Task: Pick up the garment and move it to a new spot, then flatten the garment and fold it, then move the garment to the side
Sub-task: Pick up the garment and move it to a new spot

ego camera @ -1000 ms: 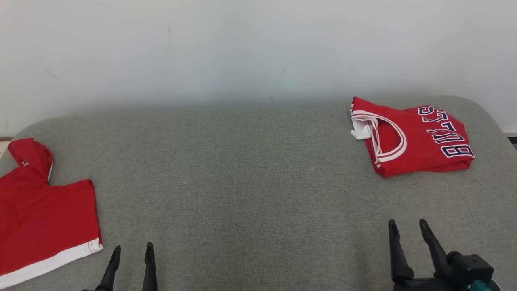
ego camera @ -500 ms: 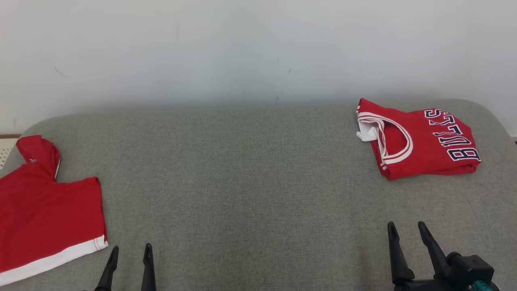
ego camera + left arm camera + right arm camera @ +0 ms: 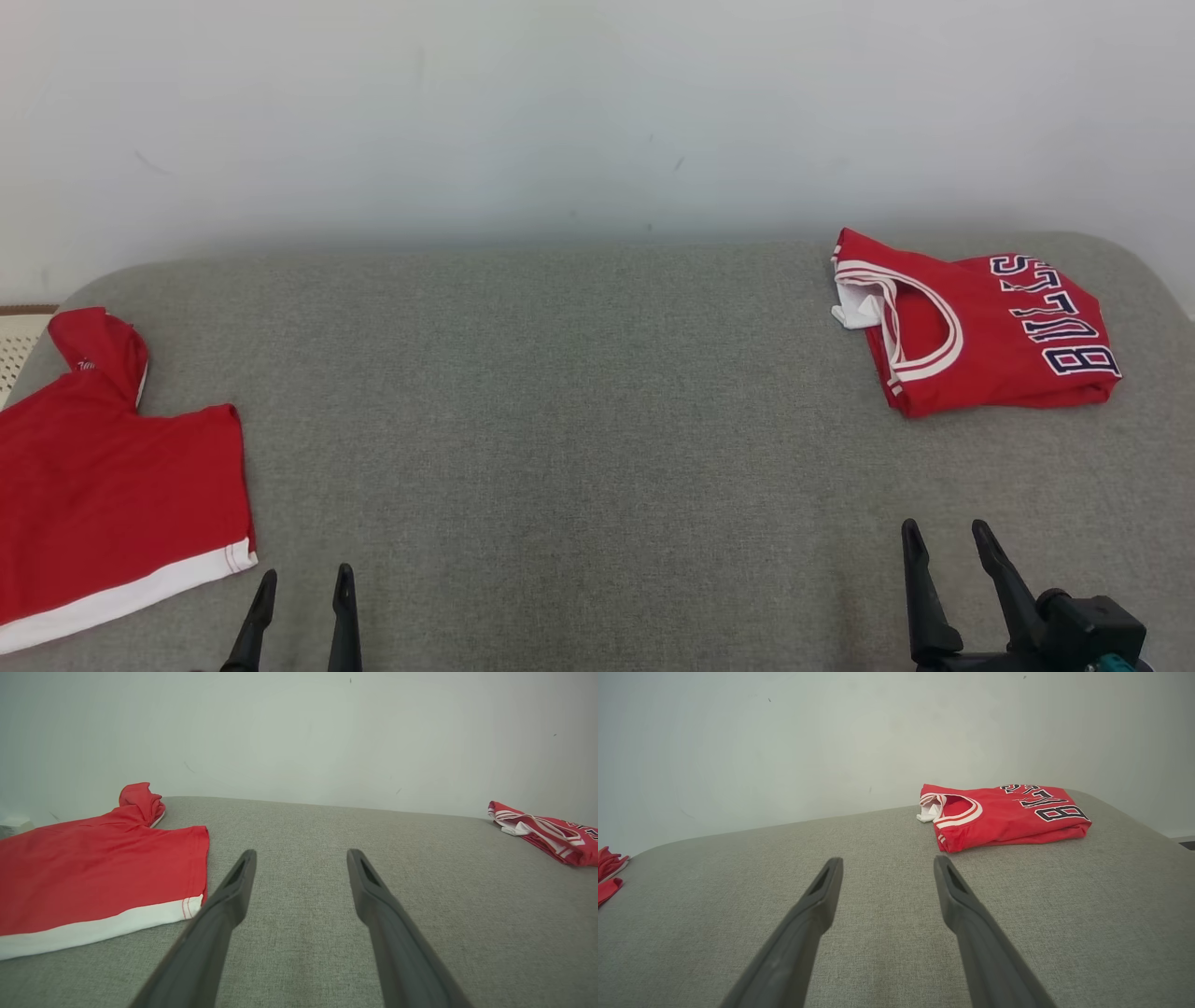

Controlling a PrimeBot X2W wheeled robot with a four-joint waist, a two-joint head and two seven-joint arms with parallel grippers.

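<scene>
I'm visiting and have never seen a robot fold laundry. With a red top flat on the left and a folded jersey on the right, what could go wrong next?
The red top lies flat on the grey cover, so the open left fingers might pinch only one layer, or catch the cover too. It runs out of view at the left, perhaps near the edge; a pull could drag it off. Carrying it aside could disturb the folded jersey.

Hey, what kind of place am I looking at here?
Probably an indoor test bench for folding clothes: a grey fabric-covered table in front of a bare white wall, with a folded red basketball jersey at far right and a flat red garment with a white hem at left.
</scene>
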